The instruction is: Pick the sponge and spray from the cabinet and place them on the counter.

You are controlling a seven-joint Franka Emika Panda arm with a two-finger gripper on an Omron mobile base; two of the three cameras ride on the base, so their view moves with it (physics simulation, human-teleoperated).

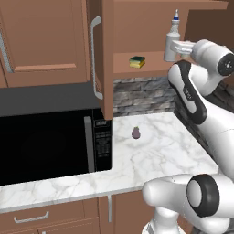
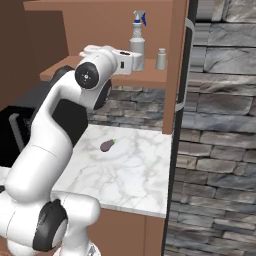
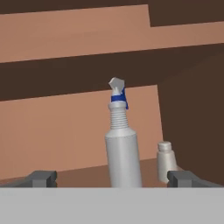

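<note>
In the left base view a black microwave (image 1: 50, 137) sits at the far left on the counter (image 1: 155, 155), with low brown drawer fronts (image 1: 45, 217) under the slab's pale edge. Above it the cabinet (image 1: 137, 27) stands open, its door (image 1: 103, 55) swung out edge-on with the long silver bar handle (image 1: 94, 57) facing the camera. On the wooden shelf (image 1: 137, 68) the sponge (image 1: 137, 61) lies flat, yellow below and dark green on top, well apart from the spray (image 1: 172, 39), which stands upright farther right. A small dark purple egg-shaped object (image 1: 135, 133) rests on the marble below the shelf. At the right the white arm reaches up to shelf height, its hand level with the lower part of the bottle.

In the hand view the gripper (image 3: 113, 177) has its 2 dark finger tips (image 3: 41, 178) spread wide apart with nothing between them; the bottle stands centred just beyond them, untouched. A small white shaker bottle (image 3: 165, 159) stands just beside it on the right
</note>
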